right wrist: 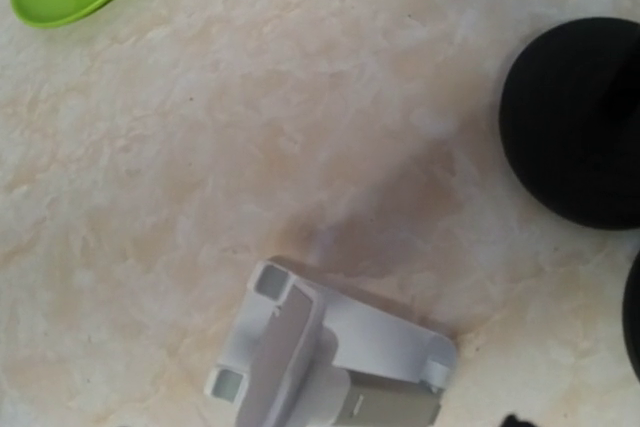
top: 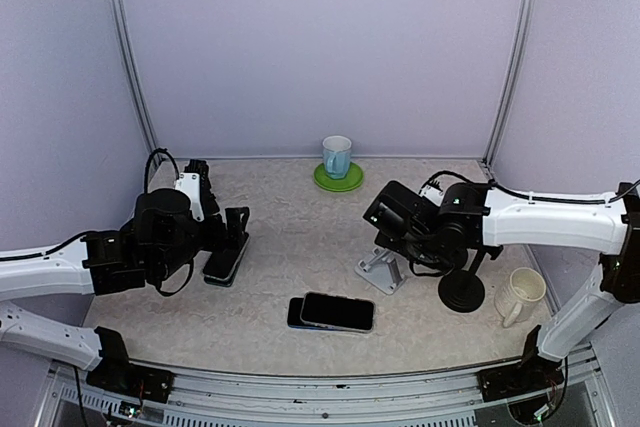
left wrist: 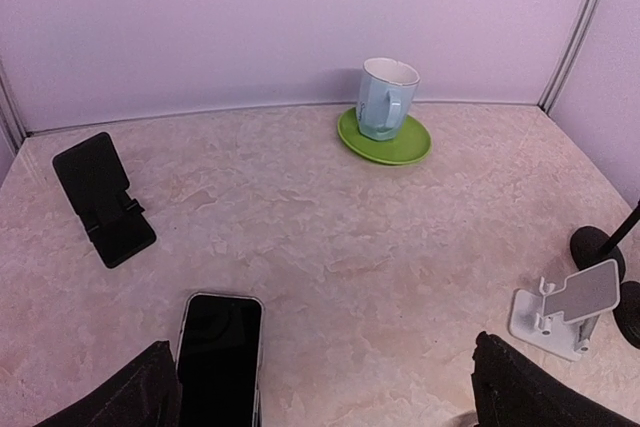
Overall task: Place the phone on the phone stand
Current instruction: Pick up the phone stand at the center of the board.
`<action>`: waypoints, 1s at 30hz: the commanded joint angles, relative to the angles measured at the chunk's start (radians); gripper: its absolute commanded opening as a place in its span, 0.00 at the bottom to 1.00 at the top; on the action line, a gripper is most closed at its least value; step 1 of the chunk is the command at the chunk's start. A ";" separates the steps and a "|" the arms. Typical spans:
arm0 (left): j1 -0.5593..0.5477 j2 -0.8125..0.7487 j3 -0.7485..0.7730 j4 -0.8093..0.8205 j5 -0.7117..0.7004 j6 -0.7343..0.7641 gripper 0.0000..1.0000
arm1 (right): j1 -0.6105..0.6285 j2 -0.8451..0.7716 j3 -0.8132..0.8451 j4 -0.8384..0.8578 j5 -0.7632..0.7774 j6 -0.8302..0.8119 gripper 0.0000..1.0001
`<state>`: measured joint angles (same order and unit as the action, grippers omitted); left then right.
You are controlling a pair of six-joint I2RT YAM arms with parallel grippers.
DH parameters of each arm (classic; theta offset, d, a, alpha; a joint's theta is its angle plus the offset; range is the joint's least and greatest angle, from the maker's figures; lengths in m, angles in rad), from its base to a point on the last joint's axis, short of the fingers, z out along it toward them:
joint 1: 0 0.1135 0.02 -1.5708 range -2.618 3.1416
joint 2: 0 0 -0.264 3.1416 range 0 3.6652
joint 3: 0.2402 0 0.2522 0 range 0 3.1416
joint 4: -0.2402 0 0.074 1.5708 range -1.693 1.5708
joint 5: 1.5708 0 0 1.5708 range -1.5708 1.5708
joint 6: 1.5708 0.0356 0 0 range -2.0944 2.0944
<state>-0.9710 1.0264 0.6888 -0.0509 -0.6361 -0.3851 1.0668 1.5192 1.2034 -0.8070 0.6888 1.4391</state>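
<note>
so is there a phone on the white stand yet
No, the white stand is bare, and a phone lies flat on the table.

A white phone stand [top: 380, 272], its tilted plate on a flat foot, sits upright nearer than the green saucer [top: 338, 178] and slightly to its right. A pale-rimmed phone [top: 222, 265] lies flat, dark screen up, nearer than the saucer and to its left. A middle phone [top: 338, 311] lies flat nearest of all, straight in front of the saucer, overlapping a lower phone [top: 295, 313]. A black stand [left wrist: 100, 197] sits far left of the saucer.
</note>
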 commanded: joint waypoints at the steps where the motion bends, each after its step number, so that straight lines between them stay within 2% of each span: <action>1: -0.009 -0.015 -0.010 0.016 0.003 -0.023 0.99 | 0.005 0.032 -0.001 0.016 0.030 0.037 0.73; 7: -0.022 -0.025 -0.025 0.015 0.002 -0.041 0.99 | -0.008 0.034 -0.032 0.068 0.032 0.030 0.66; 14: -0.037 -0.029 -0.029 0.014 -0.004 -0.050 0.99 | -0.044 0.047 -0.066 0.132 -0.009 0.006 0.65; 30: -0.067 -0.020 -0.028 0.019 -0.017 -0.066 0.99 | -0.064 0.105 -0.074 0.207 -0.058 -0.018 0.42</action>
<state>-1.0279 1.0126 0.6682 -0.0505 -0.6373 -0.4423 1.0122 1.6161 1.1423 -0.6262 0.6380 1.4254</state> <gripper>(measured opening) 0.988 0.442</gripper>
